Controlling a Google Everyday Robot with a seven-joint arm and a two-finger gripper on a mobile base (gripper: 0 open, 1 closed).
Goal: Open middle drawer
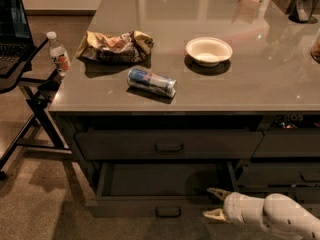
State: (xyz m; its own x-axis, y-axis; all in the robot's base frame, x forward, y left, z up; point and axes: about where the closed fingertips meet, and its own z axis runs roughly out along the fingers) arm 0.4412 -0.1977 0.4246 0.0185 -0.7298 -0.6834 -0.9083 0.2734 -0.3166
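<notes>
At the lower right of the camera view, low against the cabinet, the gripper reaches in from the right on its white arm. Its two pale fingers are spread, one above the other. The upper one lies over the rim of the middle drawer and the lower one is in front of its face, so they seem to bracket the top edge of the front panel near its right end. Whether either finger touches the panel cannot be told. The drawer stands well out of the cabinet, its dark inside showing behind the paler rim, so the task looks largely done. The small black pull sits at the centre of the front, to the left of the gripper and apart from it. A wide drawer like this is likely rigid and fairly heavy, riding on slides. It should answer to a steady, straight tug, while a pull from one end may rack it. The central pull is the truer hold. The panel edge is stiff enough to hook but smooth, so the fingers could slip off. Above it the top drawer is closed. On the grey counter lie a can on its side, a white bowl and a crumpled snack bag, none of them in the way.
</notes>
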